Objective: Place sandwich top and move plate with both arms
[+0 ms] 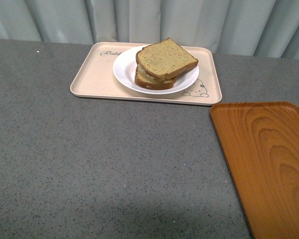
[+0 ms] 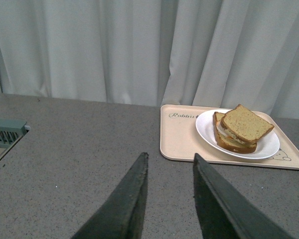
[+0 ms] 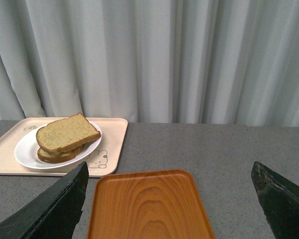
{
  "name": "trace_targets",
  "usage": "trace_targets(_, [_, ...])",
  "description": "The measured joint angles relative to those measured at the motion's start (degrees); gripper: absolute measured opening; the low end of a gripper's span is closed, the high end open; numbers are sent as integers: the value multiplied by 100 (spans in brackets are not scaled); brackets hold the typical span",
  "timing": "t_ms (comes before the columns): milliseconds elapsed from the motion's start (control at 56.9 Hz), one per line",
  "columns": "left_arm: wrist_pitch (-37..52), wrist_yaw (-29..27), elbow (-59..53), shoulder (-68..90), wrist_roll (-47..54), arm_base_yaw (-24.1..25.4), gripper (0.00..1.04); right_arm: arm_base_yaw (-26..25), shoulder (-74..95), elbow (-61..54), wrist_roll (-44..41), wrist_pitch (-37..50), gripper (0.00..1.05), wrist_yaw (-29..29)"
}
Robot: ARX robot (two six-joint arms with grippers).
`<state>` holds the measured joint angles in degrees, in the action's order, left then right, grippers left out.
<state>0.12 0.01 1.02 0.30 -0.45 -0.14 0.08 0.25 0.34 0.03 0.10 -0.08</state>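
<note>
Lower right of the front view, the orange wood-grain tray (image 1: 266, 164) lies beside bare grey countertop (image 1: 99, 164). Left gripper (image 2: 170, 157) narrowly parted, empty; right gripper (image 3: 169, 174) wide open, empty. Farther, upper centre, sandwich top (image 1: 166, 59) sits on the stack on the plate (image 1: 125, 69) on the beige tray (image 1: 92, 74), lettered "Rabbit".

The tan, brown-crusted sandwich top (image 1: 166, 59) lies askew on the stacked sandwich in the white plate (image 1: 127, 74).

The worktop (image 1: 114, 164) was grey, finely speckled stone. A beige rabbit-print tray (image 1: 92, 74) lay directly on it at the far side. An orange wood-grain tray (image 1: 269, 159) lay nearer and right of the beige tray, just apart.
</note>
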Motion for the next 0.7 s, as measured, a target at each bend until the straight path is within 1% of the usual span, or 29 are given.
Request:
trace_targets(70, [0,0,0,-2,0,0,43,0,-2,0,0,0,96,0])
trace_targets(123, [0,0,0,-2,0,0,50,0,-2,0,0,0,96,0])
trace_targets(263, [0,-2,0,-2,0,0,75,0,0,0,0,0,96,0])
trace_targets(421, [0,0,0,-7,2,0,100,0,-2,0,0,0,96,0])
trace_targets(457, [0,0,0,-7,11,0,100,0,-2,0,0,0,96,0])
trace_targets(509, [0,0,0,-7,9,0,98,0,-2,0,0,0,96,0])
trace_targets(702, [0,0,0,-7,11,0,98,0,-2,0,0,0,96,0])
